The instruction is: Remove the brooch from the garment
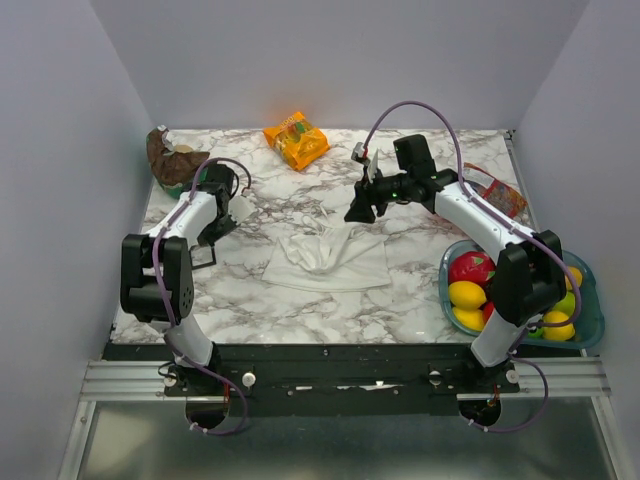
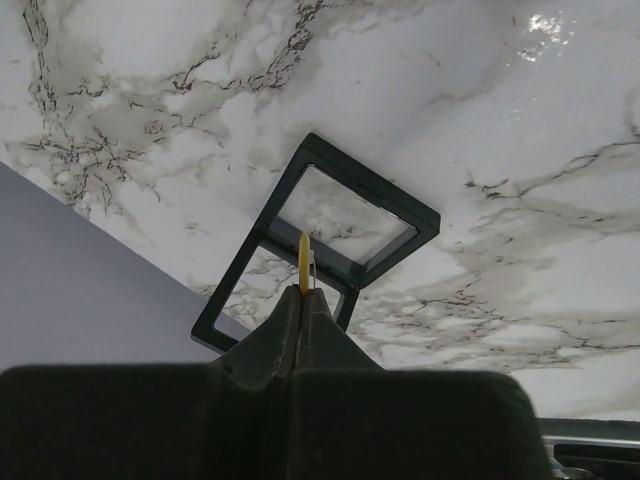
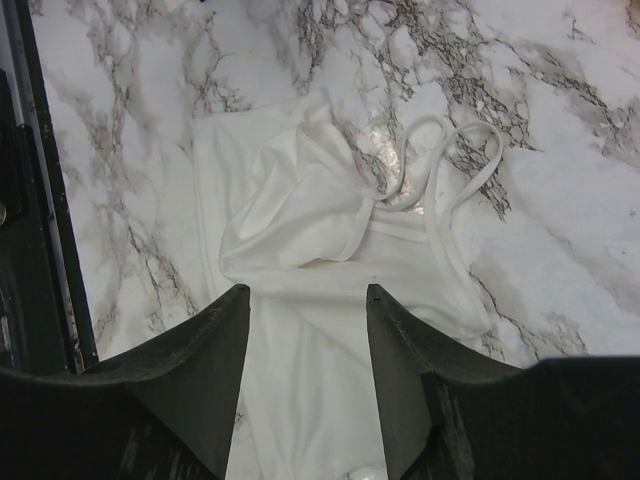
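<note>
Two claws: left gripper (image 2: pixel 303 292) clenched on a thin yellow sliver, likely the brooch (image 2: pixel 303 260) seen edge-on; right gripper (image 3: pixel 307 300) released, fingers spread, holding nothing.
Brooch place: at the left fingertips, above the black square frame (image 2: pixel 370 187), well apart from the garment (image 3: pixel 300 220).
Garment: crumpled mid-table, straps looped, beneath the right gripper.
Step, as I judge it: setting the brooch down, since it is already off the cloth.
Doing it well: lower close over the frame, tilt the disc flat, and release gently so it cannot roll.
Writing: none readable; the print on the orange snack bag (image 1: pixel 296 140) is too small.
</note>
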Controlling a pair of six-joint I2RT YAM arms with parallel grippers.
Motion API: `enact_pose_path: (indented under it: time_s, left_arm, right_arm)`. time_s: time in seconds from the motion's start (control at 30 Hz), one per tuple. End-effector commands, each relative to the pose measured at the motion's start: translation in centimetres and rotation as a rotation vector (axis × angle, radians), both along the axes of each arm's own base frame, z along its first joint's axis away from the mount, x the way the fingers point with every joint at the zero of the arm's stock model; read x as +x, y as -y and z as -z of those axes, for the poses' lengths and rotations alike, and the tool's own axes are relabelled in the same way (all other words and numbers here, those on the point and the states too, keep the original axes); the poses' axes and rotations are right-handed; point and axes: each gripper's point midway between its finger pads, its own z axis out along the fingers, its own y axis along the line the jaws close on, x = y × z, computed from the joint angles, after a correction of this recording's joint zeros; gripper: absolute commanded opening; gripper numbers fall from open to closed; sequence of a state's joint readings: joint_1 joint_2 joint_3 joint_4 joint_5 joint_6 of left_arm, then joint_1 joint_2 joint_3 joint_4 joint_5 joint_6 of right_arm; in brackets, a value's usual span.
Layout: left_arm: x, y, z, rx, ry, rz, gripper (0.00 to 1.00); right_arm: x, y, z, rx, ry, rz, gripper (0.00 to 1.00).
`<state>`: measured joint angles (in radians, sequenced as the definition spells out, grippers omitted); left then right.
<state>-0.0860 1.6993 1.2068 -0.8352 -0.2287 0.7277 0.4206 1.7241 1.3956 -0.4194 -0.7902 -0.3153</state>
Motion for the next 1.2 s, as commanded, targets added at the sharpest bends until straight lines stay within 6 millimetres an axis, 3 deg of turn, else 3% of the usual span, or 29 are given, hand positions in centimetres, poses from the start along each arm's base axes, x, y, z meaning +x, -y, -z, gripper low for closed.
enact_pose_path:
  time_s: [0.0, 0.8, 0.97, 1.1, 1.17]
  left_arm:
    - [0.7, -1.7, -0.4, 0.093, 0.04, -0.085, 0.0]
    - [-0.1, -2.1, 3.8, 0.121, -0.017, -0.096, 0.01]
    - [-0.6, -2.1, 3.9, 0.12, -0.024, -0.106, 0.15]
    - [-1.1, -1.9, 3.3, 0.105, -0.03, -0.126, 0.36]
    - [-1.3, -1.6, 3.1, 0.085, -0.028, -0.137, 0.4]
  right_arm:
    - [0.5, 0.1, -0.6, -0.009, 0.038, 0.018, 0.59]
    - [0.6, 0.1, 0.5, -0.025, 0.016, 0.017, 0.59]
    - [0.5, 0.1, 0.5, -0.028, 0.015, 0.016, 0.59]
    - [0.6, 0.1, 0.4, -0.028, 0.019, 0.015, 0.59]
    - [0.6, 0.2, 0.4, -0.031, 0.02, 0.018, 0.59]
